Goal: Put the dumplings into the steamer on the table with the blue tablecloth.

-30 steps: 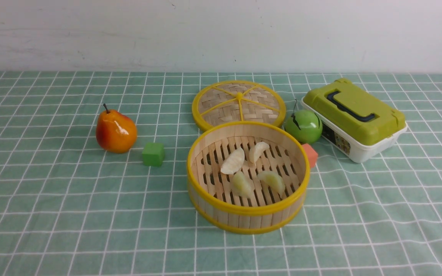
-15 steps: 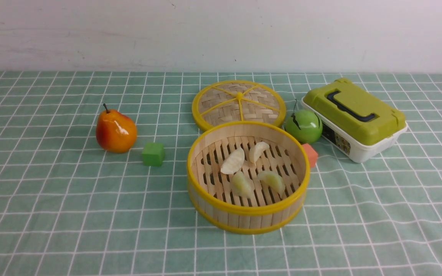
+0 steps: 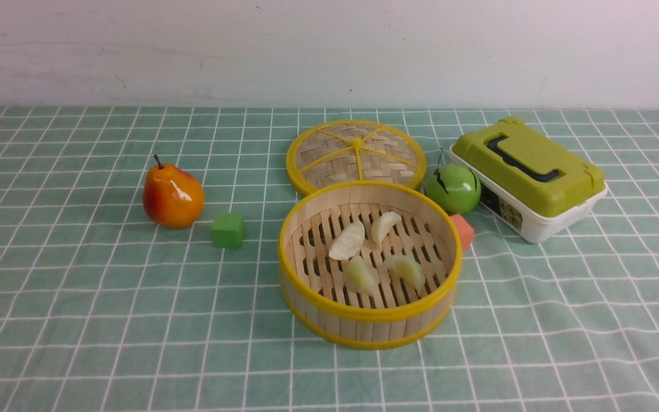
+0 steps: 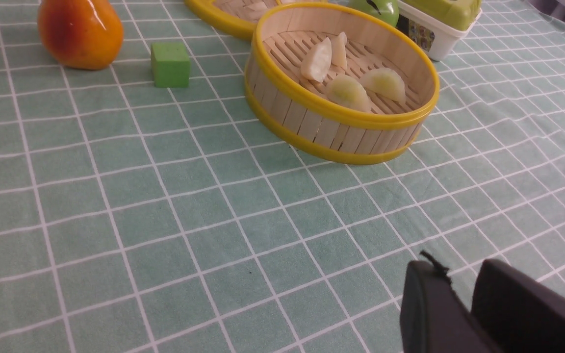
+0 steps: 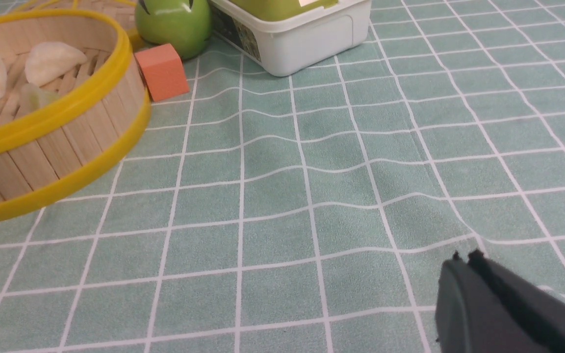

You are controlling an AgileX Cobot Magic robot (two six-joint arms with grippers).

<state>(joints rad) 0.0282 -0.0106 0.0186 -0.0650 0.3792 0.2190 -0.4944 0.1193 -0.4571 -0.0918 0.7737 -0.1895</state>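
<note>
All four dumplings (image 3: 374,252) sit in the steamer (image 3: 369,326) mid-table, lid (image 3: 356,153) right behind it, pear (image 3: 173,196) and cube (image 3: 229,230) off left, box (image 3: 530,177) toward the right edge.

I'm seeing the steamer (image 3: 364,312) hiding part of the orange cube (image 3: 463,230), and the front view is showing neither arm. My wrist cameras are cropping both grippers, left (image 4: 459,304) and right (image 5: 464,289), at the frame edge, the pear (image 4: 79,32) too.
</note>
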